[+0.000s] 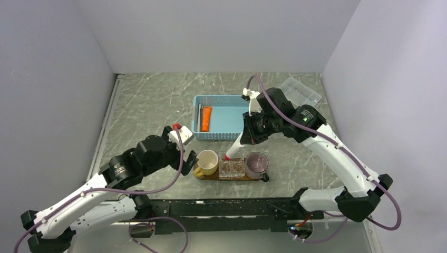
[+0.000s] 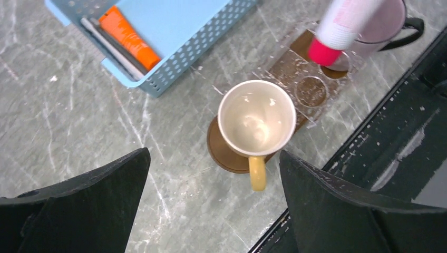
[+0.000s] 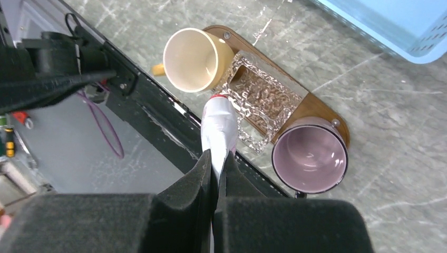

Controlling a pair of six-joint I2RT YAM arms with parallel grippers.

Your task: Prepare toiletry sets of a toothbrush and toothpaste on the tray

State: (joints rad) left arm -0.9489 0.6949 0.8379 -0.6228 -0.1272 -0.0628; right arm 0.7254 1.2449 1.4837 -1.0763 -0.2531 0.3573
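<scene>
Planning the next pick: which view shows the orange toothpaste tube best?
Left wrist: the orange tube lies large and unobstructed in the blue basket. Top view shows it small; right wrist view misses it.

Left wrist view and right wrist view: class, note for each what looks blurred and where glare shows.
Left wrist view: the toothpaste tube is soft and out of focus; the cream cup carries small highlights inside. Right wrist view: the right end effector is blurred up close; the clear holder glints.
</scene>
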